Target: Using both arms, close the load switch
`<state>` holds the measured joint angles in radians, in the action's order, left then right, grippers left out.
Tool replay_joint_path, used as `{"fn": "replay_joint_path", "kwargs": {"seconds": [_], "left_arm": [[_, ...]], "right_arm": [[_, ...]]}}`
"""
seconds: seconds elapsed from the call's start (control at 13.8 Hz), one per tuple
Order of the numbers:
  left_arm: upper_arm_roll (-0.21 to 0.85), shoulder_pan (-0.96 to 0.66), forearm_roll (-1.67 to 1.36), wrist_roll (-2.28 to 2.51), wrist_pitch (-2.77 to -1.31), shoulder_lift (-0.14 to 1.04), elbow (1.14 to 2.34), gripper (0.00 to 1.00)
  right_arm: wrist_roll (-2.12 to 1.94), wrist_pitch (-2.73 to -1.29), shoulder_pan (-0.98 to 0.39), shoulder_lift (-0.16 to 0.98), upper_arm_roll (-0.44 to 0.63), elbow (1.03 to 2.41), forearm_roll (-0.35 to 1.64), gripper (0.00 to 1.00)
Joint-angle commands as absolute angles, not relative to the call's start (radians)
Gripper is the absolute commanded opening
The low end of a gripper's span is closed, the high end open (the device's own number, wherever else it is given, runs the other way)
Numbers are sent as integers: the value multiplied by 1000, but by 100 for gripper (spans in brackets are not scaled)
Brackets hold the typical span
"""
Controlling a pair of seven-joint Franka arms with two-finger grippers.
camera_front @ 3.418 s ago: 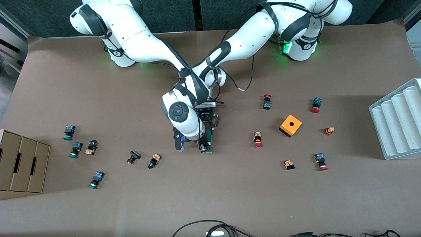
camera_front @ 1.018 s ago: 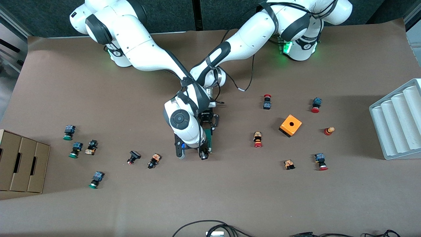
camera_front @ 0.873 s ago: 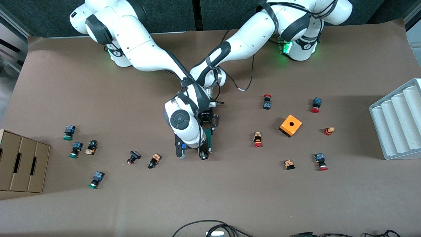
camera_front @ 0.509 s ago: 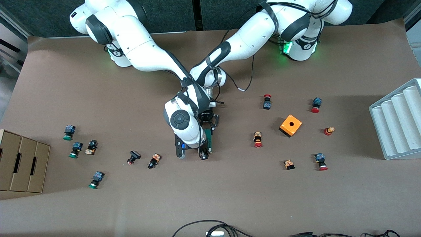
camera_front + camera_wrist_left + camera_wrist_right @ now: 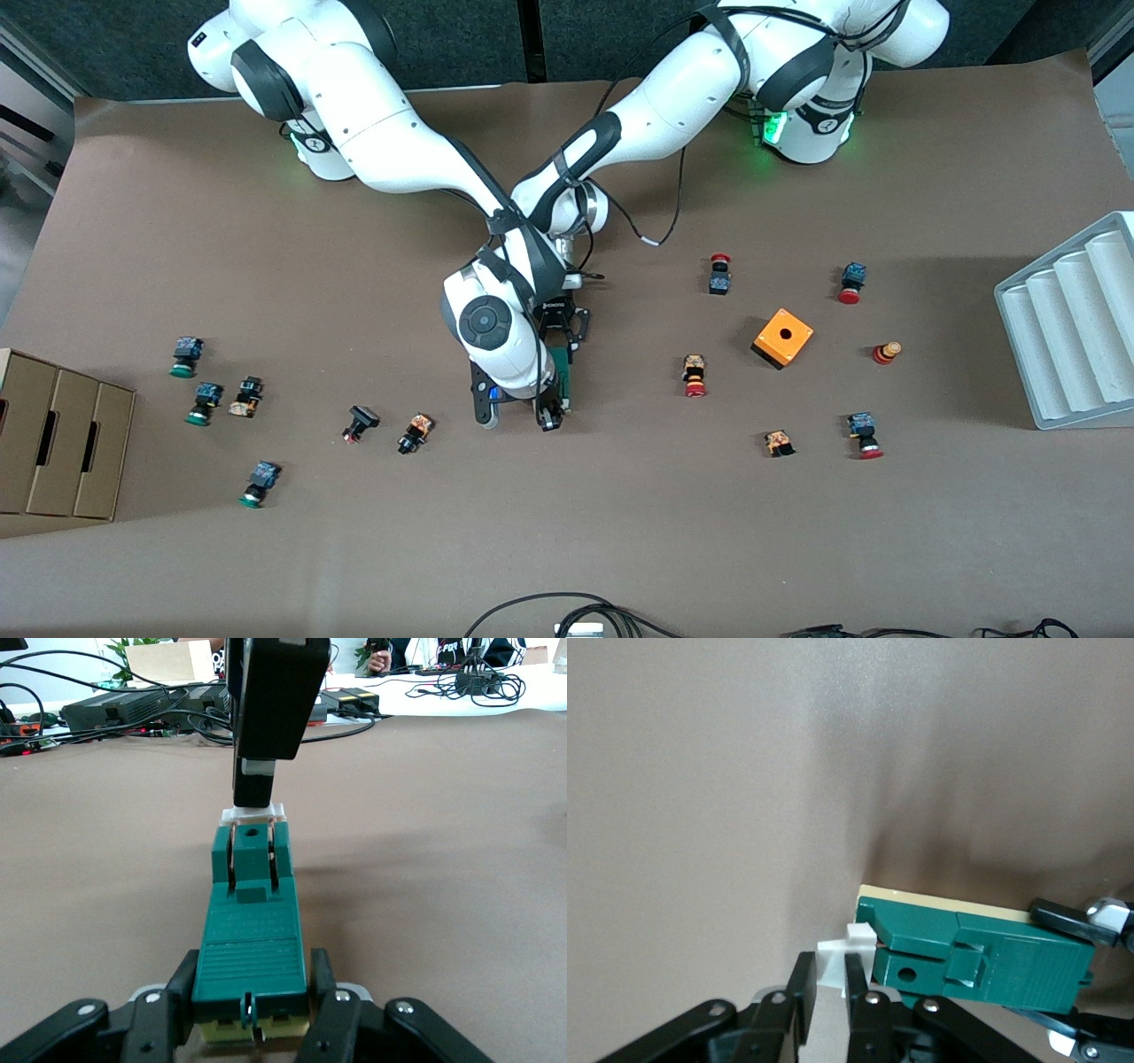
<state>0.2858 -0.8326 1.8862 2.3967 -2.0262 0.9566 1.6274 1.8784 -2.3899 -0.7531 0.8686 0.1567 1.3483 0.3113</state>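
Dark-green plastic marks the load switch (image 5: 561, 377), held just above the brown paper-covered table (image 5: 620, 532) about midway between its two ends and well away from every edge. The main risk, as I judge it, is the white lever (image 5: 833, 963) springing out or being left half-seated if the right gripper (image 5: 826, 1005) lets go too soon or drags sideways as it leaves. A second risk is the block twisting in the left gripper's hold if a push comes off-axis, since only one end is braced. The left gripper (image 5: 252, 1014) is clenched on the base end of the switch, its fingers (image 5: 182, 979) pressing both side walls in the left wrist view. At the lever end, the right gripper stands over the switch with its jaws nearly together. The white lever tab sits just at its fingertips, though whether they pinch it or only touch it I cannot tell. Scattered push buttons (image 5: 694, 377) and an orange cube (image 5: 782, 338) lie well apart on both sides of the switch, out of the way.
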Motion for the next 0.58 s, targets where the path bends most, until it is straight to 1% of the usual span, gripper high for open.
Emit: {"fn": "replay_joint_path", "kwargs": {"seconds": [0.0, 0.15, 0.51], "left_arm": [[290, -833, 1904, 2408, -2023, 989, 1608, 54], [290, -834, 1904, 2410, -2023, 992, 1608, 54], [290, -833, 1904, 2410, -2023, 989, 1608, 54]], "right_arm": [[1890, -2358, -749, 872, 159, 1327, 287, 100], [1878, -2288, -749, 833, 192, 1325, 287, 100], [1682, -2128, -675, 651, 193, 1331, 276, 100]]}}
